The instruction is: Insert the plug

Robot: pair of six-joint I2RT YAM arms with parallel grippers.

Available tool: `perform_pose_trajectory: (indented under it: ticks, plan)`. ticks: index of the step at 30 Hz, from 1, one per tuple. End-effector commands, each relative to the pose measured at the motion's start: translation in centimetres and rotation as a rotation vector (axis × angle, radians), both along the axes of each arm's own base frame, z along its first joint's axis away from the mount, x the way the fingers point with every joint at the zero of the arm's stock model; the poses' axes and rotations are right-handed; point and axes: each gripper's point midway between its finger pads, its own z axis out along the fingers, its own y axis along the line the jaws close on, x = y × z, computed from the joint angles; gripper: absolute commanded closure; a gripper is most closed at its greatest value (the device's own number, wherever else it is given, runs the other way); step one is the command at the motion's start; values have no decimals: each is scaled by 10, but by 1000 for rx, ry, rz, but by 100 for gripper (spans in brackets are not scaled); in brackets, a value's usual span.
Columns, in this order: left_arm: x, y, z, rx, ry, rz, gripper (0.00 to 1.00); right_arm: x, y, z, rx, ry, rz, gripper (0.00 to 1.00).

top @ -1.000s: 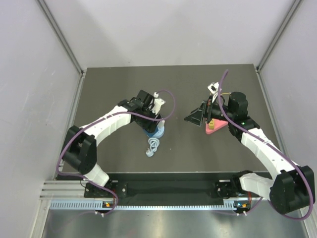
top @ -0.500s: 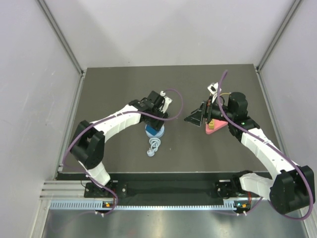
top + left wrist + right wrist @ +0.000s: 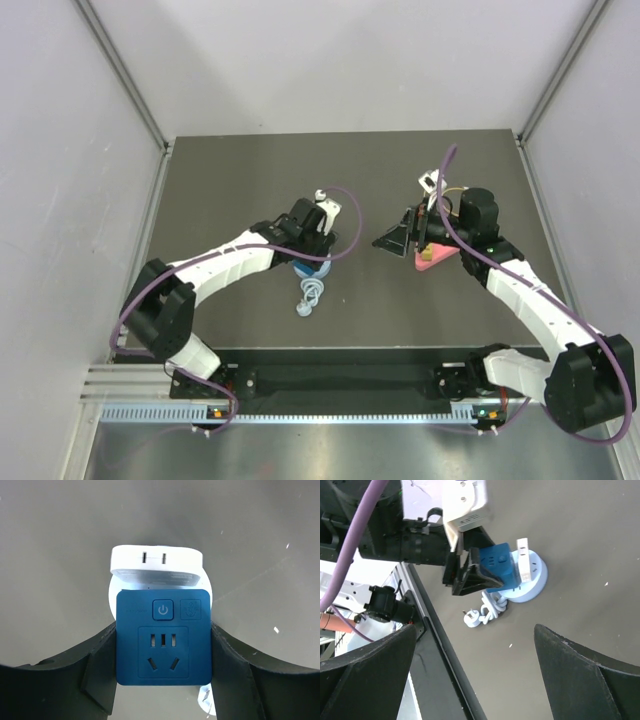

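Observation:
A blue square plug block, with a power button and socket slots on its face, sits between my left gripper's black fingers, which are shut on its two sides. Just beyond it a white adapter stands on a round white socket base. In the right wrist view the blue plug block is held tilted at that base beside the adapter; its pins are hidden. From above, my left gripper covers the base. My right gripper hangs open to the right, holding nothing.
A coiled white cable with a round plug lies just in front of the base. A pink triangular piece lies under the right wrist. The black front rail runs along the table's near edge.
The left arm's wrist has turned and come down closer over the round base, hiding most of the blue block from above. The right arm has not moved.

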Motion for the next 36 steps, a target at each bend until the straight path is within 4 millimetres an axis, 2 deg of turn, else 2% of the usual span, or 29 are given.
perform_pose_trajectory:
  ticks: [1,5,8,9,10,15,16,18,19,23,25,26,27,29,31,33,34,36]
  plan:
    - [-11,18,6,24,-15,8,100,2,-5,7,-4,-51,-24,0]
    - [-12,15,23,-7,-52,-34,100,9,-5,6,-18,-33,-62,0]
    - [-21,10,23,-43,-53,-91,100,15,-7,4,-38,-28,-96,0]
    - [-21,10,19,-65,-70,-85,100,15,-8,5,-37,-31,-100,0]
    - [-22,10,26,-91,-100,-87,100,15,-8,5,-37,-31,-103,0]
    - [-19,19,29,-99,-176,-57,100,11,-8,2,-44,-3,-105,0]
    - [-16,19,35,-114,-208,-51,100,11,-8,2,-46,-3,-108,0]
    - [-17,20,31,-121,-226,-51,100,11,-8,3,-48,-2,-111,0]
    - [-14,18,36,-145,-251,-52,100,11,-8,3,-47,-3,-111,0]
    - [-17,18,38,-158,-254,-56,100,10,-5,6,-51,-4,-114,0]
    - [-14,19,55,-159,-266,-31,100,11,-4,2,-63,7,-123,0]
    - [-20,25,55,-144,-221,3,100,10,-2,1,-63,14,-114,0]
    - [-16,21,75,-181,-237,26,100,8,1,2,-62,8,-105,0]
    - [-20,17,98,-237,-242,32,100,-3,14,8,-39,-36,-39,0]
    - [-26,6,136,-368,-248,37,100,-7,25,34,7,-194,-3,0]
    - [-28,-8,170,-524,-270,55,100,-20,39,37,-5,-323,26,0]
    - [-37,-14,189,-605,-277,26,100,-11,39,40,-26,-382,-37,0]
    - [-50,-28,218,-762,-248,-7,100,-19,51,52,-58,-537,-9,0]
